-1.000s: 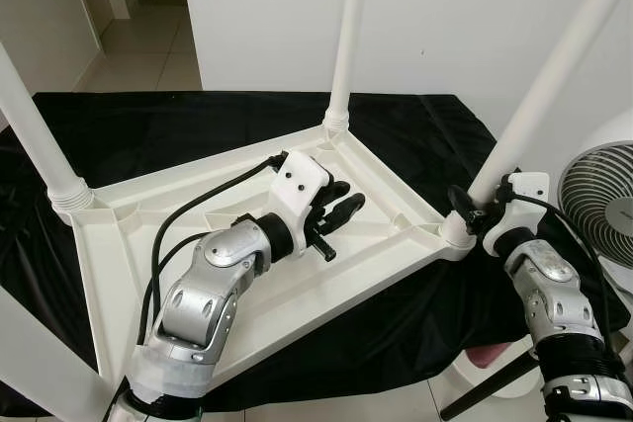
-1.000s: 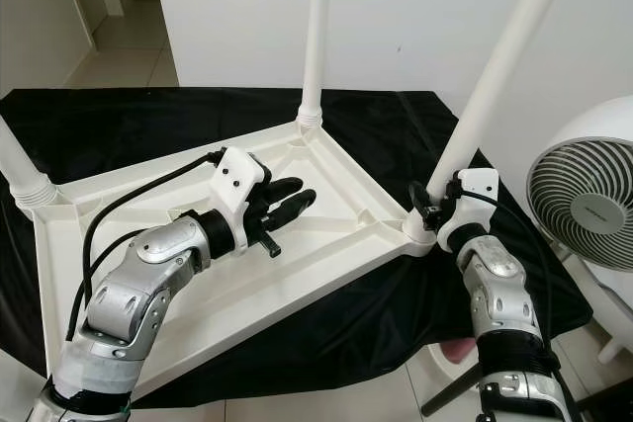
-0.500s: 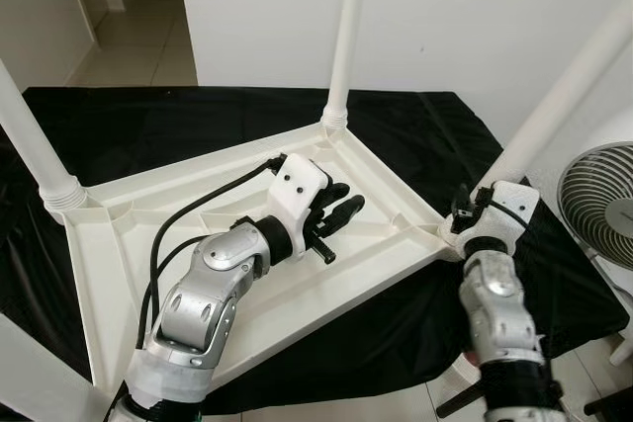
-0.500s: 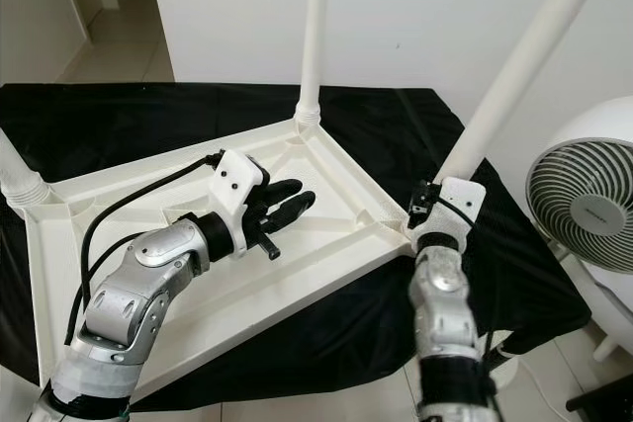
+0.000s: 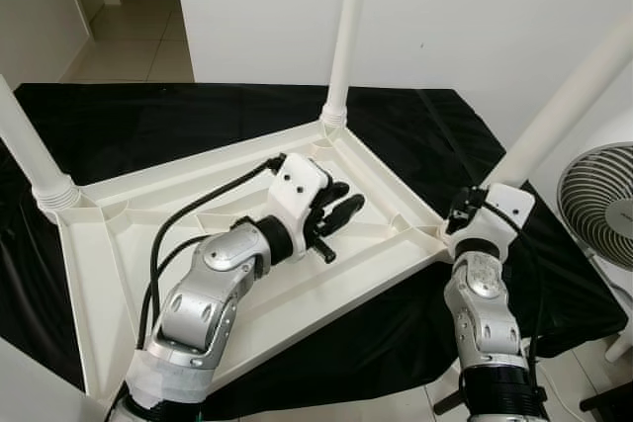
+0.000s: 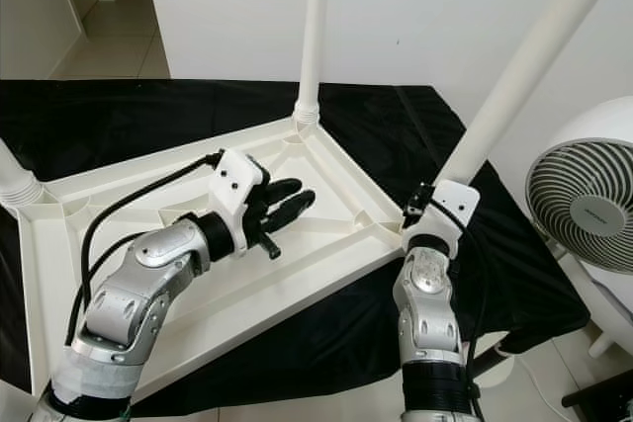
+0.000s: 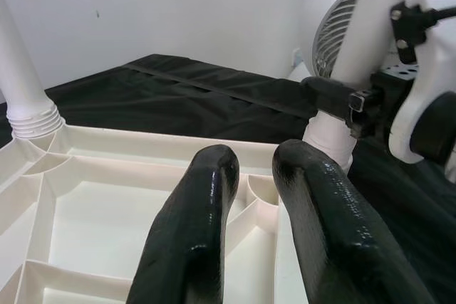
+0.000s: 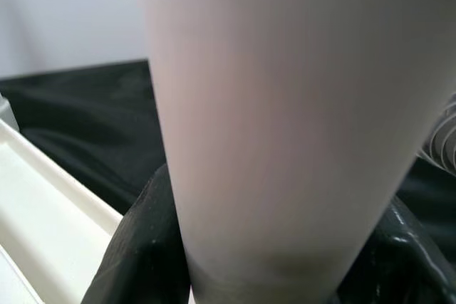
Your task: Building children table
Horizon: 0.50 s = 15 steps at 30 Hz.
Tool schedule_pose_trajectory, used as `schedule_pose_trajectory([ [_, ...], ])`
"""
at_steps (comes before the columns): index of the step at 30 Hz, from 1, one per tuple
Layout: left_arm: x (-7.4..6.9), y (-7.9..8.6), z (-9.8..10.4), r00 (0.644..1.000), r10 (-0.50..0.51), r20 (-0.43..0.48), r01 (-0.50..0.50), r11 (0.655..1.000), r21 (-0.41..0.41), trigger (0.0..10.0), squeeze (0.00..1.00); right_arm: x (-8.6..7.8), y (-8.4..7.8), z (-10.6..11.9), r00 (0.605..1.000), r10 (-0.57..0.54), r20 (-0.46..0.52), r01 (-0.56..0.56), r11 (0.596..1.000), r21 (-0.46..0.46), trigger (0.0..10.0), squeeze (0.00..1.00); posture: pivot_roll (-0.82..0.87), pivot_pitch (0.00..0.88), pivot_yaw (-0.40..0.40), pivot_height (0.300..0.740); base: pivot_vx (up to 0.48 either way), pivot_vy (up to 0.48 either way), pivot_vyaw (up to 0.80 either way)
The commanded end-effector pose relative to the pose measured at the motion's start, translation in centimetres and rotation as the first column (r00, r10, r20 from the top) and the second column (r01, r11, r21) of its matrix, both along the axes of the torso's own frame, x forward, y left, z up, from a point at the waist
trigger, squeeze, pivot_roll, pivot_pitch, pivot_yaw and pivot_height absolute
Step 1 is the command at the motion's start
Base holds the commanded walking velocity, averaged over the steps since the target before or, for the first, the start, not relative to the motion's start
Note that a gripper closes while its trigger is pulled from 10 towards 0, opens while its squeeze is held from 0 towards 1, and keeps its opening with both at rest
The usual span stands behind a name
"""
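Children's table [image 5: 247,274], white plastic, is lying upside down on a black cloth [image 5: 158,126], ribbed underside facing up, sitting askew with one corner pointing toward the far wall. White legs are standing up from the corners: far leg [image 5: 346,37] rising from a threaded collar at the far corner, left leg [image 5: 25,145] at the left corner, right leg [image 5: 569,96] leaning up and out from the right corner.

Left gripper [image 5: 336,214] is hovering over the middle of the underside, silver arm reaching in from the near left, black cable looping behind it. In the left wrist view its two black fingers [image 7: 192,240] are lying close side by side with a narrow gap between them, pinching nothing.

Right gripper [image 5: 465,210] is sitting at the base of the right leg, just above the corner socket. In the right wrist view the leg is standing between the two black fingers [image 8: 139,247], which are pressing against it on both sides.

Surface: the black cloth is covering a low platform and draping over its near edge, wrinkled at the right. Room: plain white wall [image 5: 475,17] behind, pale tiled floor [image 5: 138,37] running off into a passage at the far left, a white fan [image 5: 598,205] with a round grille standing at the right, beside the cloth.
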<state>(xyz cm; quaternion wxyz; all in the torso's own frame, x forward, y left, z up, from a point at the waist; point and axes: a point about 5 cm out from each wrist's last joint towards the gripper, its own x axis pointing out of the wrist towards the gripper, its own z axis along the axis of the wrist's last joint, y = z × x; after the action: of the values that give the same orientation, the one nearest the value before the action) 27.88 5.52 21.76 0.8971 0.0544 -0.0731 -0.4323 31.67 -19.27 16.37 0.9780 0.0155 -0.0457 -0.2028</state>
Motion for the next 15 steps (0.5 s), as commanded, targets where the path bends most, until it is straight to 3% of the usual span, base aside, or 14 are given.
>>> schedule_pose_trajectory([
  [1, 0.0, 0.0, 0.1, 0.998, 0.059, 0.004, -0.059, 0.998, -0.016, 10.0, 0.0, -0.1, -0.6, -3.1, 0.978, -0.01, -0.209, 0.02, 0.999, 0.043, 0.0, 0.0, 0.02, 0.054, -0.051, 0.74, 0.0, 0.0, 0.0],
  [11, 0.0, 0.0, 0.1, 0.998, 0.058, 0.004, -0.058, 0.998, -0.016, 10.0, 0.0, 0.6, -1.4, -2.4, 0.966, 0.037, -0.257, -0.019, 0.997, 0.071, 0.0, 0.0, 0.02, 0.055, -0.05, 0.74, 0.0, 0.0, 0.0],
  [14, -0.1, 0.0, 0.1, 0.998, 0.058, 0.003, -0.057, 0.998, -0.016, 10.0, 0.0, 0.6, -1.9, -2.8, 0.948, 0.073, -0.309, -0.042, 0.993, 0.107, 0.0, 0.0, 0.02, 0.061, -0.049, 0.74, 0.0, 0.0, 0.0],
  [15, -0.1, 0.0, 0.1, 0.998, 0.058, 0.003, -0.058, 0.998, -0.015, 10.0, 0.0, 0.5, -2.0, -3.0, 0.941, 0.079, -0.329, -0.042, 0.992, 0.117, 5.4, 0.0, 0.02, 0.061, -0.049, 0.74, 0.0, 0.0, 0.0],
])
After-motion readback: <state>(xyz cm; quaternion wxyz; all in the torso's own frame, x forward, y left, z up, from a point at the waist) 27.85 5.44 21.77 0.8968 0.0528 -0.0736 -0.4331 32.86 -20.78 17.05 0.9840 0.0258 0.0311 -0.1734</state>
